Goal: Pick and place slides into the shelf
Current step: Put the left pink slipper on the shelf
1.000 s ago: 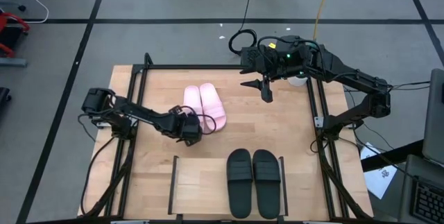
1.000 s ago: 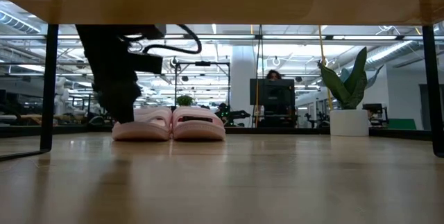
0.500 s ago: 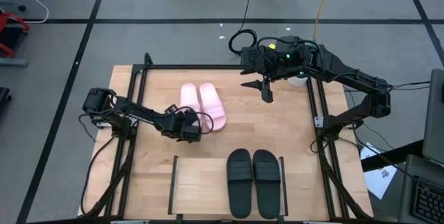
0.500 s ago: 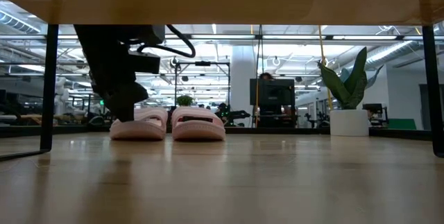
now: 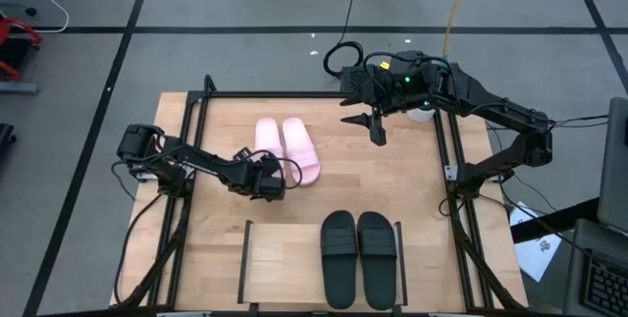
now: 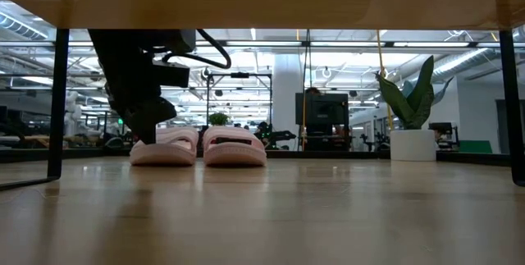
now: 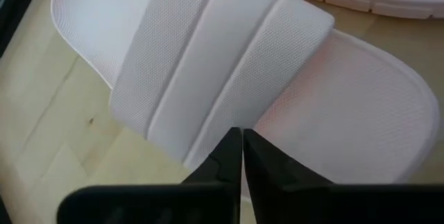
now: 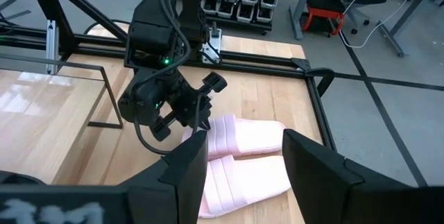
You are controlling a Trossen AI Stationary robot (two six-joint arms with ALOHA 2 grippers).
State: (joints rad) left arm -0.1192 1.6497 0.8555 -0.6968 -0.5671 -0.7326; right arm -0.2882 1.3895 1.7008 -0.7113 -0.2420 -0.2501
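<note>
A pale pink pair of slides (image 5: 287, 150) lies side by side at the table's far middle, soles down. My left gripper (image 5: 274, 182) slants down over the near end of the left pink slide (image 7: 229, 64). It is shut, its tips at the edge of the broad strap. A black pair (image 5: 358, 258) lies on the right part of the shelf (image 5: 285, 258), a low board with black end rails at the near edge. My right gripper (image 5: 376, 131) hangs open, high over the far right, holding nothing. My left gripper (image 7: 241, 141) has its shut fingertips at the near edge of the left pink slide's strap (image 7: 222, 123), coming slanting down from the table's near left. Both fingers show on top of the strap. I cannot tell whether they pinch it. The slide lies flat on the table.
A black metal frame (image 5: 196, 140) runs along the table's edges and stands up at its corners. The left half of the shelf board (image 5: 280, 268) is bare wood. Bare tabletop (image 5: 392, 180) lies between the pink pair and the black pair.
The left pink slide has slid a little toward the table's left edge, away from its partner, so a narrow gap shows between the two. My left gripper has rolled slightly at the slide's near end without travelling.
</note>
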